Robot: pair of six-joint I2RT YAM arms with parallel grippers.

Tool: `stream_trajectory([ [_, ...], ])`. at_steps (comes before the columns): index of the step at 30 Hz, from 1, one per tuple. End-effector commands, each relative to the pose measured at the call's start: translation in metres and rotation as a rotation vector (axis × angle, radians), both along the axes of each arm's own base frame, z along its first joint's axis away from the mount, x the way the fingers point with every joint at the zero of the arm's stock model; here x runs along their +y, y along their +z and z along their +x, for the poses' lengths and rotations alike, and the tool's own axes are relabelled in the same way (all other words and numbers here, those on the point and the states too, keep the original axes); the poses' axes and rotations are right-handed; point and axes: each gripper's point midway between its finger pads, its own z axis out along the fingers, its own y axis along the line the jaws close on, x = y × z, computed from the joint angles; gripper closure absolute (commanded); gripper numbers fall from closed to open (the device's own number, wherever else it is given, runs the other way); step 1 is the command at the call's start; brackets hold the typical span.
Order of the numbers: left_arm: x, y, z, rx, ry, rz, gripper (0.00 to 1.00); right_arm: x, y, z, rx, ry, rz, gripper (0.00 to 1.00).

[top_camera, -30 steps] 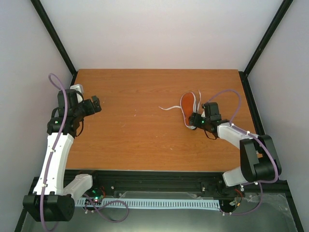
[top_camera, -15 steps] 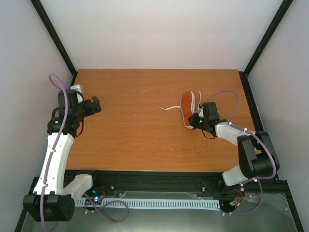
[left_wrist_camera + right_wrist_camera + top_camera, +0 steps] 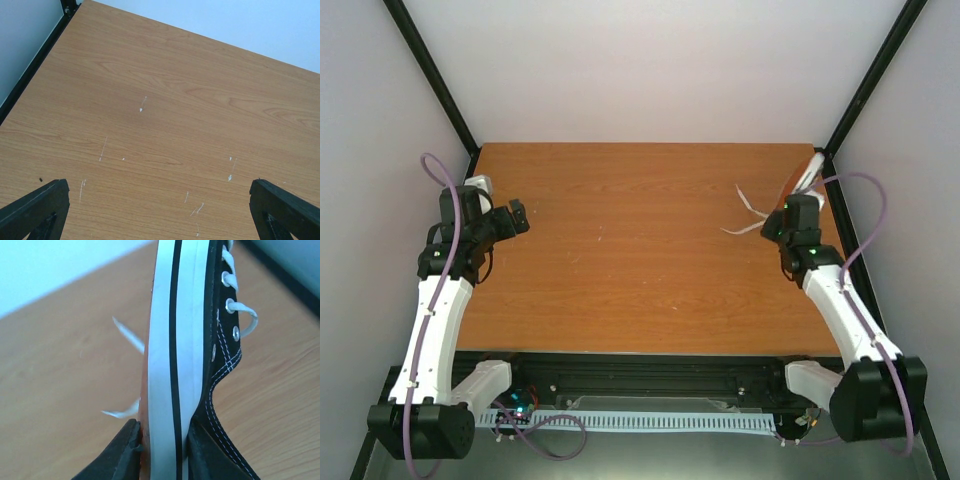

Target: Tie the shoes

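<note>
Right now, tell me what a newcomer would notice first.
The small black canvas sneaker with white rubber edge stands out, clamped by its sole in the right tool near the far right corner of the wooden table. Its white laces trail loose, untied. The left tool hangs open at the left side.

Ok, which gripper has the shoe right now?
The right gripper: it is clamped across the sneaker at its white rubber edge, with the shoe turned on its side. The left gripper is open above the table, holding nothing.
</note>
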Motion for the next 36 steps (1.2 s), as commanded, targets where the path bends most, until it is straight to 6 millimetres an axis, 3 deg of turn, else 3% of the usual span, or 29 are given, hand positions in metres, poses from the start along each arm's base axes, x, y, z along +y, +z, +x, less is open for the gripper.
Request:
stream_trajectory([
  [1, 0.000, 0.008, -0.003, -0.025, -0.013, 0.010, 0.00, -0.042, 0.080, -0.003, -0.177, -0.152, -0.178, 0.97],
  [3, -0.001, 0.008, -0.003, -0.026, -0.015, 0.009, 0.00, -0.040, 0.085, -0.004, -0.191, -0.142, -0.175, 0.97],
  [5, -0.001, 0.009, -0.003, -0.030, -0.014, 0.009, 0.00, -0.024, 0.077, 0.001, -0.186, -0.071, -0.133, 0.97],
  [8, -0.001, 0.009, -0.004, -0.029, -0.015, 0.009, 0.00, 0.021, 0.051, 0.006, -0.148, 0.075, -0.086, 0.97],
  [11, -0.001, 0.010, -0.004, -0.031, -0.016, 0.010, 0.00, 0.079, 0.020, 0.004, -0.104, 0.227, -0.082, 0.97],
  [17, 0.000, 0.009, -0.004, -0.029, -0.012, 0.013, 0.00, 0.154, -0.051, -0.017, 0.041, 0.384, -0.099, 0.97],
  [24, 0.001, 0.009, -0.004, -0.027, -0.009, 0.014, 0.00, 0.213, -0.082, -0.061, 0.107, 0.531, -0.142, 0.97],
  [25, 0.000, 0.008, -0.004, -0.026, -0.010, 0.015, 0.00, 0.222, -0.087, -0.069, 0.120, 0.556, -0.137, 0.94],
  [26, 0.000, 0.009, -0.004, -0.026, -0.010, 0.015, 0.00, 0.226, -0.092, -0.076, 0.136, 0.569, -0.134, 0.80],
  [27, 0.000, 0.009, -0.004, -0.028, -0.010, 0.015, 0.00, 0.229, -0.096, -0.080, 0.149, 0.571, -0.129, 0.58],
  [28, 0.000, 0.009, -0.004, -0.027, -0.011, 0.015, 0.00, 0.232, -0.097, -0.084, 0.158, 0.573, -0.122, 0.42],
  [30, 0.000, 0.008, -0.004, -0.024, -0.011, 0.015, 0.00, 0.234, -0.093, -0.087, 0.155, 0.574, -0.105, 0.22],
  [33, 0.000, 0.008, -0.004, -0.024, -0.013, 0.012, 0.00, 0.234, -0.063, -0.083, 0.075, 0.564, -0.063, 0.06],
  [36, -0.001, 0.008, -0.004, -0.024, -0.015, 0.010, 0.00, 0.230, -0.034, -0.075, 0.000, 0.560, -0.046, 0.00],
])
